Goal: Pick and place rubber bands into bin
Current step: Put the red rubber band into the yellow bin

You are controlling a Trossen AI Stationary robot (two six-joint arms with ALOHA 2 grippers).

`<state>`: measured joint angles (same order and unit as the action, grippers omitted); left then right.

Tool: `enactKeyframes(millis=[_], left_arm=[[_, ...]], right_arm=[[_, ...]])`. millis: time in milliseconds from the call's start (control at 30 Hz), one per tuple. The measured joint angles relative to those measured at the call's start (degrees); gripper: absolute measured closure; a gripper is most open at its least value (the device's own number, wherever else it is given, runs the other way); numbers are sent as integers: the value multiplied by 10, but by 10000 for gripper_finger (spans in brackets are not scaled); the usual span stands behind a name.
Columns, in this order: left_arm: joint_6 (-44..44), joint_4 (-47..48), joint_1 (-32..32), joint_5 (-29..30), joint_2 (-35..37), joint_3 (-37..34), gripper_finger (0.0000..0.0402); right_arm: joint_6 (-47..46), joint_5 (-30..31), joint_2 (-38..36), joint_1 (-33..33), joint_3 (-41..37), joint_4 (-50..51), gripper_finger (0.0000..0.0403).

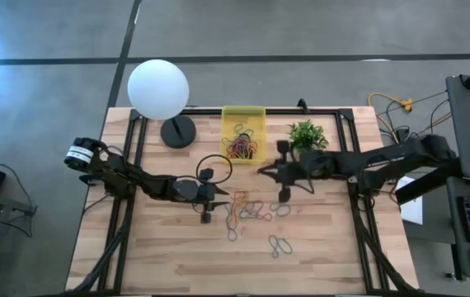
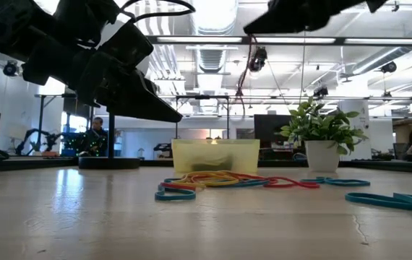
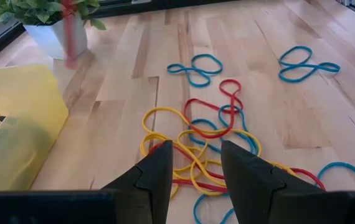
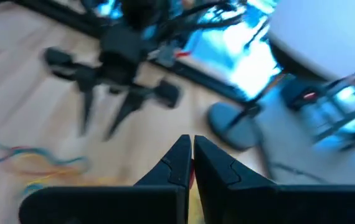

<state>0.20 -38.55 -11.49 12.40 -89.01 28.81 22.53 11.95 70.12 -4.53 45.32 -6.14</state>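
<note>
high view / left gripper: my left arm reaches in from the table's left edge, tip just beside the left end of the loose pile, fingers parted, nothing between them.
high view / right gripper: my right arm comes across from the right edge, tip just beside the bin's near right corner, between bin and pile.
high view / bin: yellow tray at the far edge, between the white globe lamp and the small plant; a clump of bands already inside.
high view / rubber bands: main tangle on the wooden table near centre; one pair lies apart, nearer the front edge.
low view / bin: straight ahead, behind the tangle; plant to its right, more blue loops further right.
low view / arms: both hang above the table, clear of the wood.
left wrist view / left gripper: my two fingers stand a narrow gap apart over the red, yellow and blue bands, gripping nothing. Yellow bin off to one side, plant pot beyond it.
right wrist view / right gripper: fingers pressed together; a sliver of red shows between them, but I can't tell if it's a band. My other gripper shows ahead, fingers spread, above the blurred bands; lamp base to the side.
</note>
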Motion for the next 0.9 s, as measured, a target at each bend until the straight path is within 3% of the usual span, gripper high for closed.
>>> enactKeyframes(millis=[333,500,700,900], left_arm=[[0,0,0,0,0,0,281],[0,0,0,0,0,0,281],[1,1,0,0,0,-1,281],[1,1,0,0,0,-1,281]], right_arm=[[86,-6,6,117,68,-2,395],[86,-70,34,180,95,-2,395],[76,-120,105,235,126,-6,395],[60,-132,205,265,167,-5,395]])
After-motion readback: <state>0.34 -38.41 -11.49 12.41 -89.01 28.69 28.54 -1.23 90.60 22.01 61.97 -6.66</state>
